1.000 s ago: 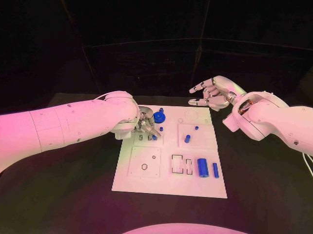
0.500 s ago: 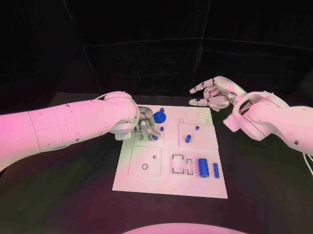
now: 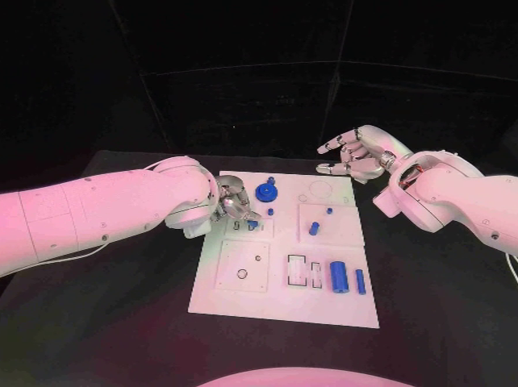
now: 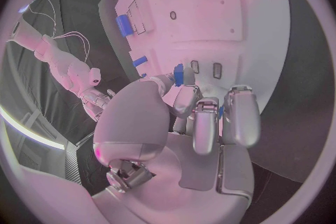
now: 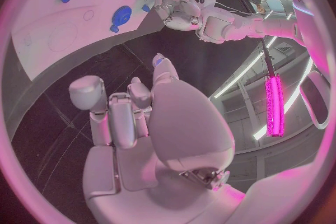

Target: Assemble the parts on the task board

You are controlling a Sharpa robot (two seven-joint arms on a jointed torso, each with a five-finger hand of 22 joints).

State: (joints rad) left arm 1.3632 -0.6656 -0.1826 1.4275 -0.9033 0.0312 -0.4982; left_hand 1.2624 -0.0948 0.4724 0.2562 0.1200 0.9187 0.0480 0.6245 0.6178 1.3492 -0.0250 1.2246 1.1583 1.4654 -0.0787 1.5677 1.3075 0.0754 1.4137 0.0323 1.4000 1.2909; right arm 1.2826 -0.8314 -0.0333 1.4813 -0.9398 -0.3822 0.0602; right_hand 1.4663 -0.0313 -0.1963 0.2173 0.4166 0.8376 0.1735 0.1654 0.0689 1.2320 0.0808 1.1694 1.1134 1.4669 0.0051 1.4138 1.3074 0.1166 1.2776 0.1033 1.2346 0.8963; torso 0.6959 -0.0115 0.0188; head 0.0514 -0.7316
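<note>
- Left hand (image 3: 238,208) low over the task board (image 3: 285,302), far left part, pinching a small blue part (image 4: 178,74) to push it into a slot.
- Right hand (image 3: 354,153) lifted past the far right corner, fingers apart, holding nothing, out of the way.
- More blue parts (image 3: 337,276) lying near right on the board.

task board (image 3: 285,302) lies mid table (image 3: 108,322). left hand (image 3: 235,208) sits over the board's far left part, just beside a round part (image 3: 266,192) at the far edge. right hand (image 3: 354,153) hangs beyond the board's far right corner, apart from it. two small parts (image 3: 314,228) lie right of centre. near right, a thick cylinder (image 3: 338,276) lies left of a thin pin (image 3: 359,280), both right of two slots (image 3: 294,271).
</note>
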